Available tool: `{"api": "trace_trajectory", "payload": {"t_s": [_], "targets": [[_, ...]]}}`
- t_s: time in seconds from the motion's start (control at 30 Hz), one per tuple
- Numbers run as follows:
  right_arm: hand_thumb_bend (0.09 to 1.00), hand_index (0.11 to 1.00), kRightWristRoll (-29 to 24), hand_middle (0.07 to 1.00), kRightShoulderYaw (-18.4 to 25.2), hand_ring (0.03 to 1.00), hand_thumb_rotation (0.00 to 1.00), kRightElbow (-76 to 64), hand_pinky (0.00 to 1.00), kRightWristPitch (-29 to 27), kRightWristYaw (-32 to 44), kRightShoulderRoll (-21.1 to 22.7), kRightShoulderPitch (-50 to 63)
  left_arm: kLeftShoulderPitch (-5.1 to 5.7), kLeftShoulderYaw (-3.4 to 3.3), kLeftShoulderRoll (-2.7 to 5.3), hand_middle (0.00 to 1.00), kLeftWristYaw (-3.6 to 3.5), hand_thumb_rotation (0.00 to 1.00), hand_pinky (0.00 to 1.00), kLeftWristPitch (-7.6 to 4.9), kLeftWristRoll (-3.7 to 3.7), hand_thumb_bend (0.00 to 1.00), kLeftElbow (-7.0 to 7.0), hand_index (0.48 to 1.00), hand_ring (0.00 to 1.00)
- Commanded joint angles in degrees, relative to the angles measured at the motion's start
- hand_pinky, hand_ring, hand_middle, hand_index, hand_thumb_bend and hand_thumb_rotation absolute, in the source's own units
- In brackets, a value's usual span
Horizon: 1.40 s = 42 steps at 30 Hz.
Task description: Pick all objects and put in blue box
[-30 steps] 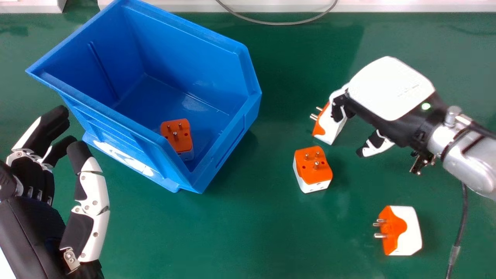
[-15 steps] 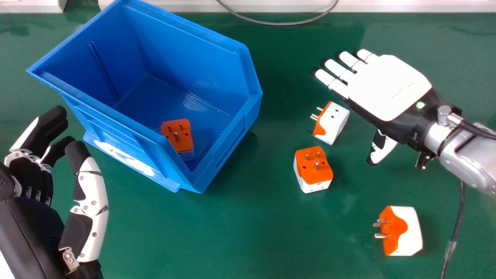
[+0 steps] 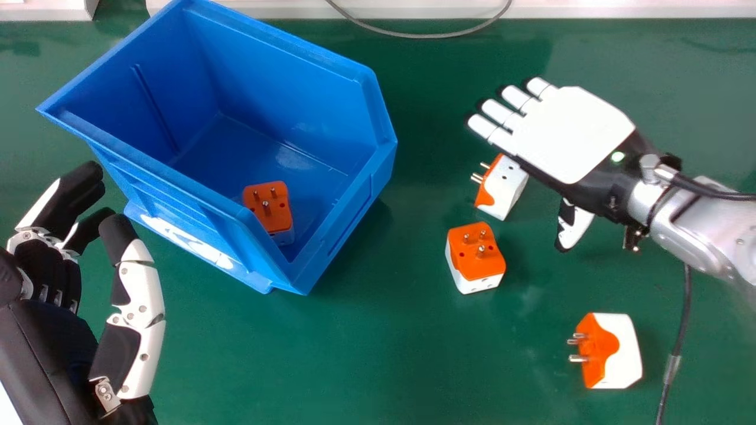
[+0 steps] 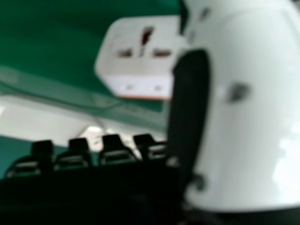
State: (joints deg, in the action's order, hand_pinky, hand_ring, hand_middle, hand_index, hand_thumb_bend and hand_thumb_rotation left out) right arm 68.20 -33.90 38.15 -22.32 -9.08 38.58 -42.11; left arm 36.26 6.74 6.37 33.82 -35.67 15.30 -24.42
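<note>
- The right robot hand is held palm down on the right, just above the far plug adapter and partly covering it in the head view. Its fingers are straight and slightly fanned, its thumb well apart on the near side; it has hold of nothing. I cannot tell whether it brushes the adapter.
- That pose probably serves a pinch: fingers passing over the far side of the adapter, thumb closing from the near side. The gap looks ample for the body, though the hand would likely need to come lower.
- The far plug adapter lies on its side on the tabletop, pins toward the left, so a grip on its white body would keep clear of them.
- The middle plug adapter rests with its pins up, just nearer than the far one; a wide or low closing could knock it.
- The near plug adapter lies well apart at the near right, pins also to the left.
- The blue box sits on the left with its mouth up, seemingly for easy drops. One boxed plug adapter is inside; three remain.
- The left robot hand is idle at the near left, beside the box.
</note>
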Motion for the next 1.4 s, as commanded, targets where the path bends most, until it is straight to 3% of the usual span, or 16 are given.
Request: {"api": "trace_trajectory", "payload": {"t_s": [0.0, 0.2, 0.3, 0.5, 0.87, 1.07, 1.13, 1.23, 1.37], "targets": [[1.000, 1.000, 0.83, 1.000, -1.47, 1.000, 0.23, 3.54, 1.00, -0.74, -2.90, -1.41, -4.60, 0.33, -0.15, 3.85, 0.72, 0.26, 0.00, 0.68, -1.13, 0.84, 0.25, -0.72, 0.734, 0.73], [1.000, 0.999, 1.70, 1.000, -6.20, 1.000, 0.19, 15.57, 1.00, -2.46, -7.99, -5.76, -10.73, 0.30, -0.35, 4.00, 0.72, 0.58, 0.00, 0.67, -1.08, 1.50, 0.24, -0.72, 0.739, 0.73], [1.000, 0.990, 2.89, 1.000, -9.06, 1.000, 0.18, 21.39, 0.98, -2.64, -10.90, -8.01, -13.68, 0.30, -0.14, 4.00, 0.72, 0.61, 0.00, 0.68, -1.10, 1.24, 0.25, -0.67, 0.740, 0.73], [1.000, 0.972, 3.44, 1.000, -13.34, 1.000, 0.16, 28.14, 0.97, -3.28, -12.94, -10.77, -17.83, 0.45, -0.18, 4.04, 0.72, 0.75, 0.00, 0.68, -1.16, 1.44, 0.25, -0.87, 0.739, 0.73], [1.000, 0.947, 3.47, 1.000, -17.00, 1.000, 0.16, 30.33, 0.95, -4.20, -14.38, -10.56, -20.65, 0.74, 0.14, 4.11, 0.72, 0.65, 0.00, 0.69, -0.96, 1.05, 0.24, -1.10, 0.746, 0.74], [0.981, 0.935, 4.10, 1.000, -18.41, 1.000, 0.14, 30.16, 0.93, -4.57, -15.26, -9.66, -21.74, 0.51, -0.12, 3.93, 0.72, 0.58, 0.00, 0.69, -0.94, 1.32, 0.24, -0.97, 0.748, 0.74], [0.930, 0.921, 4.82, 0.994, -19.21, 1.000, 0.11, 29.98, 0.91, -4.32, -16.05, -9.41, -22.19, 0.39, -0.28, 3.92, 0.72, 0.62, 0.00, 0.69, -0.91, 1.43, 0.24, -0.92, 0.745, 0.74], [0.757, 0.907, 5.56, 0.980, -20.45, 0.994, 0.02, 30.05, 0.88, -4.91, -17.50, -9.04, -23.13, 0.24, -0.26, 3.83, 0.72, 0.48, 0.00, 0.68, -0.95, 1.28, 0.24, -1.06, 0.745, 0.74], [0.733, 0.887, 5.24, 0.959, -20.43, 0.975, 0.00, 30.32, 0.86, -5.95, -19.15, -8.77, -23.66, 0.22, -0.13, 3.83, 0.72, 0.36, 0.00, 0.68, -0.99, 1.15, 0.23, -1.03, 0.746, 0.74]]}}
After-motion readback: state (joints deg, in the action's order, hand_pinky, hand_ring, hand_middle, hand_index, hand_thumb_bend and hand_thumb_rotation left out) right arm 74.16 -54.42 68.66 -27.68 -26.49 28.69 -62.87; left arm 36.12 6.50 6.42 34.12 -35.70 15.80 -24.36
